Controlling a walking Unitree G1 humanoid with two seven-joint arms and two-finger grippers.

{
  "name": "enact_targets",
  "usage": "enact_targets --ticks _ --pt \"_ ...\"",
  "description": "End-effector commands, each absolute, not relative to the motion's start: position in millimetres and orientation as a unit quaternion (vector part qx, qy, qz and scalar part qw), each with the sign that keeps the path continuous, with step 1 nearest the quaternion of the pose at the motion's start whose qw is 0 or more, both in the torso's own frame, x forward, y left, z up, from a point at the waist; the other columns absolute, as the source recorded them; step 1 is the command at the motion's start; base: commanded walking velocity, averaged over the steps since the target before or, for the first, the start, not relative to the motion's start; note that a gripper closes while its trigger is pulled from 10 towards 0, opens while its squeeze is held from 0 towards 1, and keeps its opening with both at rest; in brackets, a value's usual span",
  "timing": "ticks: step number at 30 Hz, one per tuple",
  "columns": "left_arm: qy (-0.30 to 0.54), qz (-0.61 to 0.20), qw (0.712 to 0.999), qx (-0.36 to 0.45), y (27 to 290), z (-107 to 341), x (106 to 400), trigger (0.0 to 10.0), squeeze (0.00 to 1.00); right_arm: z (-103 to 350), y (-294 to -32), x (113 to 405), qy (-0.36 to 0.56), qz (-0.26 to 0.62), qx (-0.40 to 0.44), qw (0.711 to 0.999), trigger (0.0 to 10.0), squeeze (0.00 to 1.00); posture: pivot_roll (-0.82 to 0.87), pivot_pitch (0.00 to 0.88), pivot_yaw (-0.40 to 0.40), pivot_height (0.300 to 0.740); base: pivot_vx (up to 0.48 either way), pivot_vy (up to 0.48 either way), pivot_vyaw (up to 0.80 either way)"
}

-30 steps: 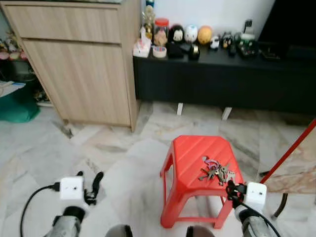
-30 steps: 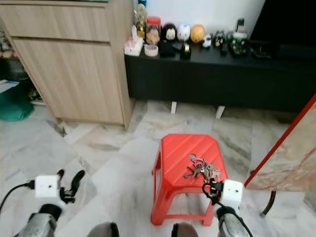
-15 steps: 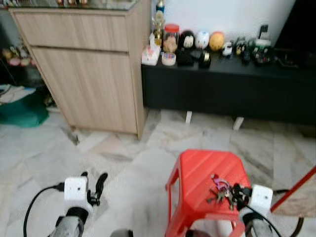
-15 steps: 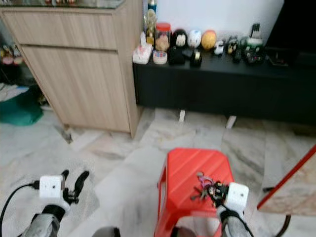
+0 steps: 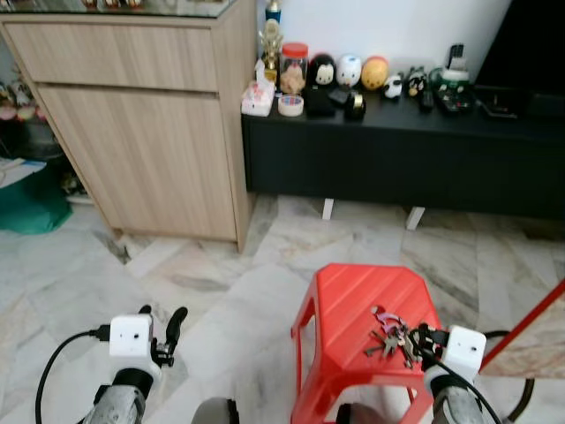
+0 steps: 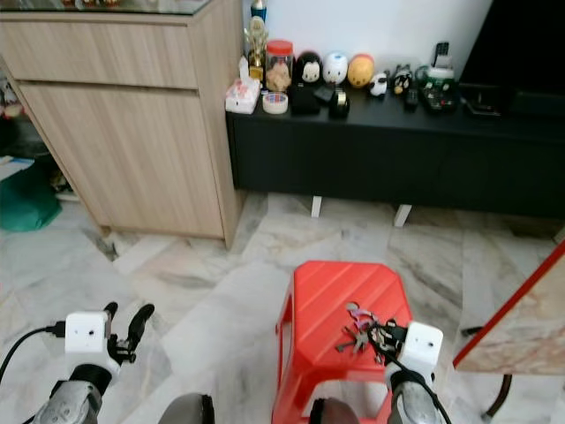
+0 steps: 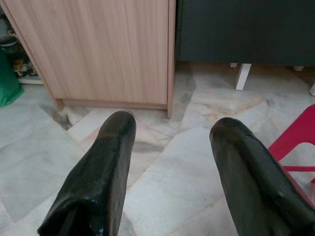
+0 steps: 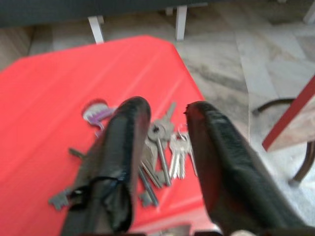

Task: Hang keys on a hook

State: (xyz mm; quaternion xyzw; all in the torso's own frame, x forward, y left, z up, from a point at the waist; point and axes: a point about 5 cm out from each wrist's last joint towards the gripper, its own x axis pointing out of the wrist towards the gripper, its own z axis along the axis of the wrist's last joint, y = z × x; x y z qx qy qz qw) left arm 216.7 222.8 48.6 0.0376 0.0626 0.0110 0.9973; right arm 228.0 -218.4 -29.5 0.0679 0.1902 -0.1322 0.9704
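A bunch of metal keys with a purple tag lies on the top of a red plastic stool, near its right front corner. My right gripper is low at that corner, open. In the right wrist view its two black fingers straddle the keys, which rest flat on the stool between and under them. My left gripper is held open over the marble floor to the left, with nothing between its fingers.
A light wooden cabinet stands at the back left. Beside it is a low black console with figurines and jars on top. A red-edged slab leans at the right. A green bag sits far left.
The camera has shifted with the robot. My right gripper has come closer to the keys, so its fingers now reach over them. The left gripper stays open at the left.
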Motion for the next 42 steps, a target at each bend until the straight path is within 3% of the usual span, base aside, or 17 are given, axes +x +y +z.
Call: enact_targets --ticks 1,12,13,18,24,42 --pt "0.068 0.007 0.997 0.041 221.6 47.6 216.5 10.0 0.00 -32.6 -220.0 226.9 0.210 -0.138 0.072 0.965 10.0 1.00 0.08 0.021 -0.049 0.625 0.000 0.000 0.00" --pt "0.069 0.004 0.997 0.038 218.3 47.6 219.8 10.0 0.00 -30.1 -217.6 227.0 0.195 -0.119 0.069 0.971 10.0 1.00 0.08 0.035 -0.040 0.625 0.000 0.000 0.00" --pt "0.068 0.001 0.997 0.038 217.1 47.8 220.7 10.0 0.00 -29.2 -217.4 227.5 0.191 -0.115 0.069 0.972 10.0 0.00 0.08 0.036 -0.040 0.625 0.000 0.000 0.00" --pt "0.060 -0.003 0.997 0.045 214.2 49.8 223.3 10.0 0.00 -29.6 -217.6 227.6 0.196 -0.114 0.070 0.971 10.0 0.00 0.09 0.036 -0.042 0.625 0.000 0.000 0.00" --pt "0.061 0.003 0.997 0.046 214.8 49.0 219.3 10.0 0.00 -14.7 -216.3 262.3 0.210 -0.108 0.065 0.970 10.0 0.00 0.09 0.041 -0.055 0.625 0.000 -0.302 0.00" --pt "0.067 0.024 0.997 0.040 217.1 45.0 216.9 10.0 0.00 -2.9 -207.5 279.1 0.197 -0.085 0.063 0.975 10.0 0.00 0.09 0.038 -0.073 0.625 0.000 -0.034 0.00"
